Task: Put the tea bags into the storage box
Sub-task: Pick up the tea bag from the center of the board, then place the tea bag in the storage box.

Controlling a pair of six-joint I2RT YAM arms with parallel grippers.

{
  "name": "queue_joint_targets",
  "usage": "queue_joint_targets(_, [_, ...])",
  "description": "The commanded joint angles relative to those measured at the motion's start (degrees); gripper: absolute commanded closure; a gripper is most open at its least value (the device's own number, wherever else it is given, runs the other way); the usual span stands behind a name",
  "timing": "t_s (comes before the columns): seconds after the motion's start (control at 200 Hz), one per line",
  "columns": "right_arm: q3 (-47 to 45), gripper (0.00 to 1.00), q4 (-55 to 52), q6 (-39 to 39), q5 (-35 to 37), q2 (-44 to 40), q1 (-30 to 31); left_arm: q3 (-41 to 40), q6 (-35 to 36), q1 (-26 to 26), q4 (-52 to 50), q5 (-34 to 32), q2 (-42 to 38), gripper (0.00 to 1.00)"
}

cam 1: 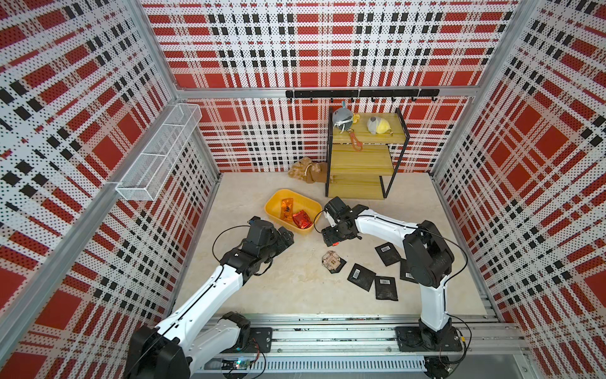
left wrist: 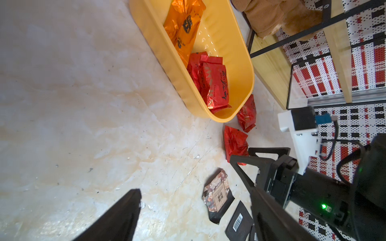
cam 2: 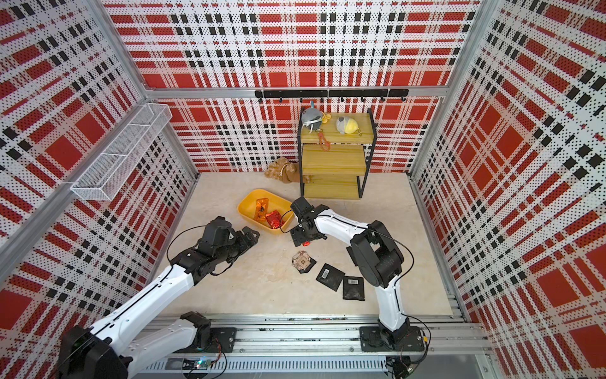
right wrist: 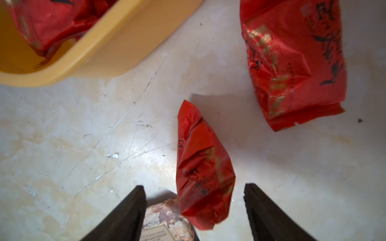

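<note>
— Straddling that packet rather than gripping it: why does the right gripper (right wrist: pixel 194 186) stand so?

— By my reading it is lining up. Its jaws are spread, a gap either side of the crinkly red foil tea bag (right wrist: pixel 203 162). The bag lies on the pale marble-look table (cam 1: pixel 295 282) at about 4 o'clock from the shallow yellow plastic storage box (cam 1: pixel 273 206).

— Which way does the bag run?

— Long axis roughly parallel to the fingers, narrow crumpled end pointing away from the wrist, so closing would nip it across its short width. In both top views the gripper hides nearly all of it, so I cannot give a clock heading.

— And the box?

— Its long axis runs from 10 to 4 o'clock; inside lie an orange foil packet (cam 1: pixel 287 207) and red foil ones (cam 1: pixel 302 220). A second loose red packet (right wrist: pixel 292 62) lies near the first.

— The left gripper (cam 1: pixel 288 237)?

— Jaws wide and empty at the box's 6 o'clock, probably held back to leave the right arm room.

— What remains out?

— A clear patterned packet (cam 1: pixel 330 259) and flat black barcode sachets (cam 1: pixel 360 276), from 6 round to 4 o'clock of the right gripper.
</note>
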Motion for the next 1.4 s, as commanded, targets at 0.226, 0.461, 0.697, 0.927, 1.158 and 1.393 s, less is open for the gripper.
queue_joint_targets(0.226, [2.66, 0.36, 1.54, 0.13, -0.21, 3.57, 0.40, -0.64, 0.63, 1.02, 0.05, 1.32, -1.06, 0.12])
queue_joint_targets(0.461, [3.21, 0.51, 1.59, 0.22, 0.67, 4.55, 0.40, -1.07, 1.02, 1.42, 0.04, 1.82, -1.16, 0.12])
queue_joint_targets(0.697, [4.11, 0.55, 0.48, 1.67, 0.73, 1.37, 0.40, -2.00, 1.08, 1.49, 0.09, 1.93, -1.37, 0.12])
queue_joint_targets(0.927, [9.36, 0.56, -2.16, 2.93, 1.08, -2.93, 0.40, -2.75, 1.09, 1.67, 0.13, 1.92, -1.54, 0.12])
queue_joint_targets(1.158, [18.59, 0.55, -4.43, 2.56, -1.41, -1.17, 0.57, -2.78, 1.31, 1.77, 0.09, 2.10, -1.50, 0.12])
queue_joint_targets(1.393, [39.68, 0.43, -9.70, 2.31, -4.72, 12.80, 0.57, -2.49, -0.07, 0.10, 0.12, 1.53, -1.37, 0.13])
